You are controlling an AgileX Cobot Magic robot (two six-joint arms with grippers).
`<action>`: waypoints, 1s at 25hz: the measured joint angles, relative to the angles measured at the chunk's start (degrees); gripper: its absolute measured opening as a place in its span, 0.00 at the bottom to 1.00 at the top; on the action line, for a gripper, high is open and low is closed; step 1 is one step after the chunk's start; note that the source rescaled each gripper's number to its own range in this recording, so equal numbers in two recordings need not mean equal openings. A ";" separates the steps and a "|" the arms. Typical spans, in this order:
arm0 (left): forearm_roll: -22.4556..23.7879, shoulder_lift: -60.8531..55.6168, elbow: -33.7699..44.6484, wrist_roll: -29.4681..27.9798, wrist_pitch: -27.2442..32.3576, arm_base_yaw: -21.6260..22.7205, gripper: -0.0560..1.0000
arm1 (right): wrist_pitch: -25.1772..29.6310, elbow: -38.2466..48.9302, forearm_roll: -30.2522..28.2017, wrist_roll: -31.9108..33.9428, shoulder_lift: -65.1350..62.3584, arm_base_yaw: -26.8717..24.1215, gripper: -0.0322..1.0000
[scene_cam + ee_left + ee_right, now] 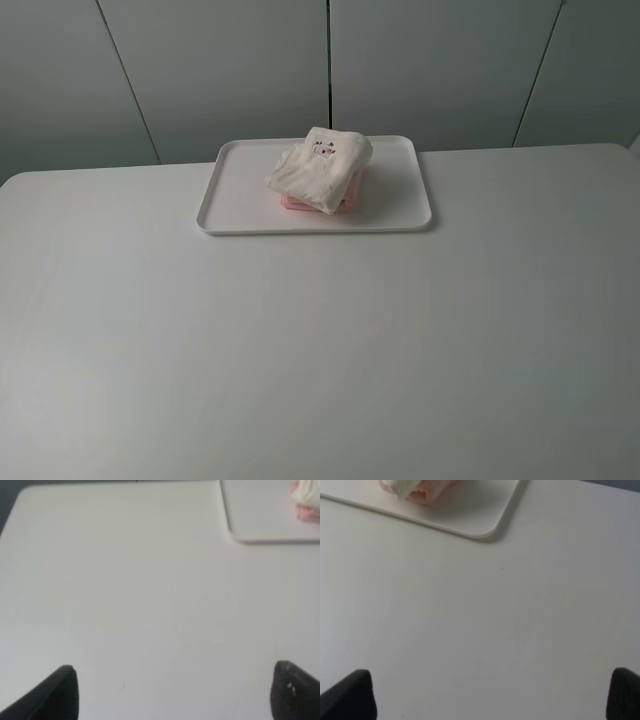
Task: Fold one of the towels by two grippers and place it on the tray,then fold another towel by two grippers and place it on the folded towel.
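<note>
The white tray [250, 200] lies at the far middle of the table. On it rests the folded pink towel [296, 203], and the folded cream-white towel [320, 168] with a small dark mark sits on top of it, tilted. Neither gripper shows in the exterior high view. In the left wrist view the left gripper [175, 692] is open over bare table, with the tray [260, 515] and both towels [306, 502] far from it. The right gripper [492, 695] is open too, empty, with the tray [470, 515] and the pink towel [427, 492] well away from its fingertips.
The white table [320, 350] stretches wide in front of the tray. Grey wall panels [330, 70] stand behind the table's far edge.
</note>
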 joint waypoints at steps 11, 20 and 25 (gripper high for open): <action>0.32 -0.17 2.94 -0.47 -6.66 0.00 0.99 | 0.00 0.00 0.54 -0.23 -0.95 0.00 1.00; 0.00 -0.17 2.98 -0.24 -6.80 0.00 0.99 | 0.00 0.00 0.54 0.12 -3.88 0.00 1.00; 0.00 -0.17 2.98 0.10 -6.80 0.00 0.99 | 0.00 0.00 0.54 0.15 -3.88 0.00 1.00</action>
